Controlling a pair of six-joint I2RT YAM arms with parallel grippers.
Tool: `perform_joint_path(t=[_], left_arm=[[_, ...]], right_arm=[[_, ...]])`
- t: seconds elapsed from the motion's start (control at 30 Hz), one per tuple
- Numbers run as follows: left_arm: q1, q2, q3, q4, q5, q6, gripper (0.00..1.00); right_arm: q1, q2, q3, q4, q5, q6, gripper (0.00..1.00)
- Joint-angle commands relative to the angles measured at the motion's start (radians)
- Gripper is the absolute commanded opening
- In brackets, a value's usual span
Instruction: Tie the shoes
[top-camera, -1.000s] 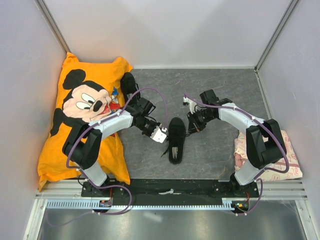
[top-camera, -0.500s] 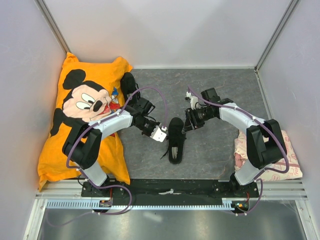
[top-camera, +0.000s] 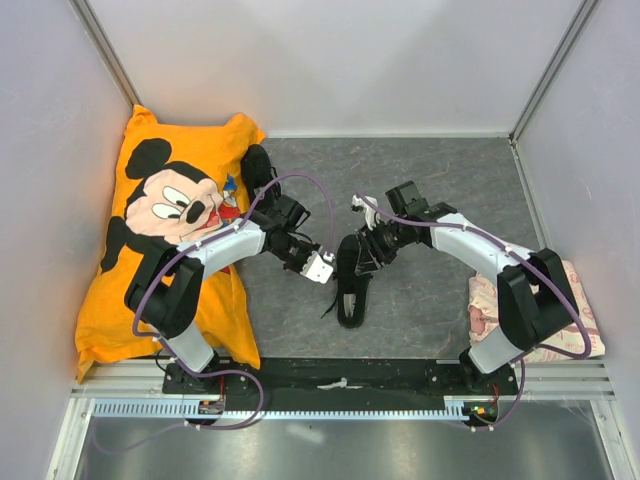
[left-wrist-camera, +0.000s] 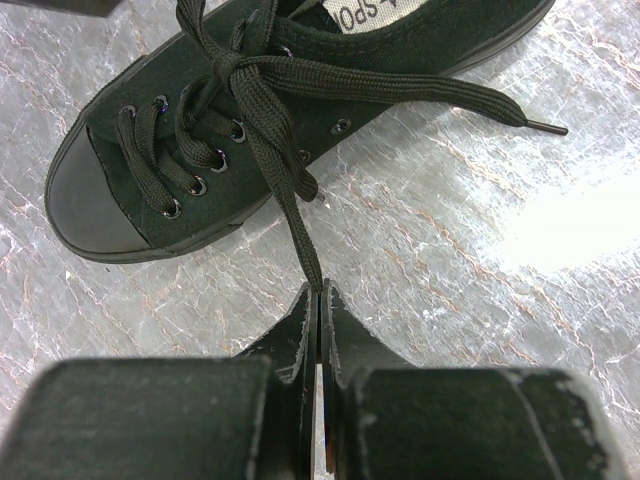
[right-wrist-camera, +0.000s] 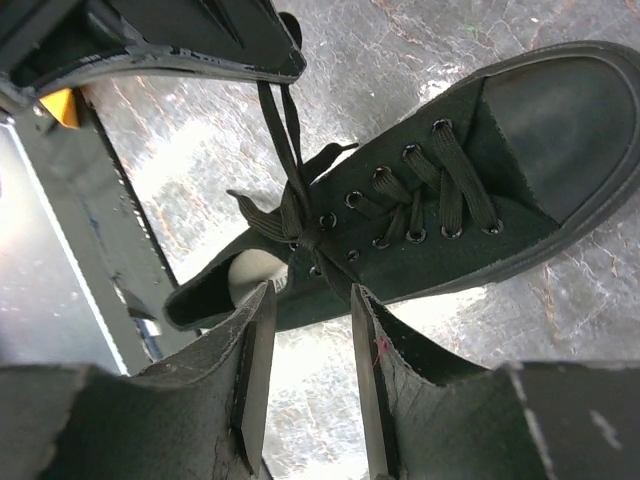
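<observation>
Black shoe has one lace pinched tight in the left gripper; right gripper is spread apart near the knot.

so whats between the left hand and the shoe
One black lace, pinched in the shut left hand, runs up to the shoe over otherwise bare grey table. The left wrist view shows it.

Small black low-top shoe: matt woven canvas upper, smoother rubber toe cap with a dull sheen, flat woven black cloth laces, small shiny metal eyelets. Grey marbled tabletop: smooth, glossy, throws white glare. Orange Mickey Mouse pillow, at left: soft matt cloth.
</observation>
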Motion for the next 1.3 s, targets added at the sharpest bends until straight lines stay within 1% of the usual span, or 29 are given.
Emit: perform_joint_path(t=[0.0, 0.23, 0.33, 0.4, 0.43, 0.57, 0.6, 0.63, 0.7, 0.73, 0.87, 0.9, 0.97, 1.0, 1.03, 1.1, 1.27], left_arm=[[-0.003, -0.001, 0.006, -0.009, 0.026, -0.02, 0.02], [-0.003, 0.003, 0.006, -0.009, 0.026, -0.015, 0.02], [-0.003, 0.004, 0.006, -0.01, 0.026, -0.014, 0.02], [-0.003, 0.004, 0.006, -0.01, 0.026, -0.014, 0.02], [-0.003, 0.004, 0.006, -0.01, 0.026, -0.012, 0.02], [-0.003, 0.006, 0.006, -0.009, 0.026, -0.011, 0.02], [-0.003, 0.004, 0.006, -0.009, 0.026, -0.011, 0.01], [-0.003, 0.003, 0.006, -0.009, 0.024, -0.011, 0.01], [-0.003, 0.003, 0.006, -0.009, 0.023, -0.009, 0.01], [-0.003, 0.003, 0.006, -0.009, 0.021, -0.008, 0.01], [-0.002, 0.004, 0.006, -0.009, 0.02, -0.005, 0.02], [-0.002, 0.006, 0.006, -0.01, 0.021, -0.003, 0.02], [-0.002, 0.004, 0.006, -0.009, 0.023, -0.003, 0.02], [-0.002, 0.004, 0.006, -0.009, 0.023, -0.003, 0.02], [-0.002, 0.004, 0.006, -0.009, 0.023, -0.003, 0.01], [-0.002, 0.003, 0.008, -0.009, 0.024, -0.003, 0.02], [-0.002, 0.003, 0.006, -0.009, 0.024, -0.003, 0.02]], right_arm=[[0.023, 0.026, 0.026, 0.023, 0.045, -0.059, 0.44], [0.041, 0.05, 0.034, 0.034, 0.074, -0.062, 0.44], [0.048, 0.052, 0.024, 0.032, 0.094, -0.068, 0.41], [0.049, 0.05, 0.02, 0.032, 0.111, -0.072, 0.36], [0.051, 0.052, 0.02, 0.031, 0.117, -0.075, 0.32], [0.051, 0.056, 0.024, 0.018, 0.136, -0.084, 0.22], [0.049, 0.056, 0.024, 0.017, 0.137, -0.084, 0.17], [0.051, 0.056, 0.023, 0.015, 0.137, -0.084, 0.08], [0.049, 0.053, 0.024, 0.011, 0.137, -0.087, 0.01], [0.049, 0.049, 0.024, 0.009, 0.143, -0.088, 0.0], [0.049, 0.033, 0.018, 0.001, 0.143, -0.087, 0.0], [0.049, 0.03, 0.017, 0.001, 0.139, -0.084, 0.04], [0.049, 0.026, 0.017, 0.0, 0.116, -0.078, 0.18], [0.049, 0.024, 0.018, 0.003, 0.11, -0.075, 0.29], [0.052, 0.02, 0.023, 0.003, 0.105, -0.072, 0.32], [0.054, 0.021, 0.027, 0.006, 0.105, -0.07, 0.35], [0.066, 0.027, 0.035, 0.006, 0.099, -0.085, 0.36]])
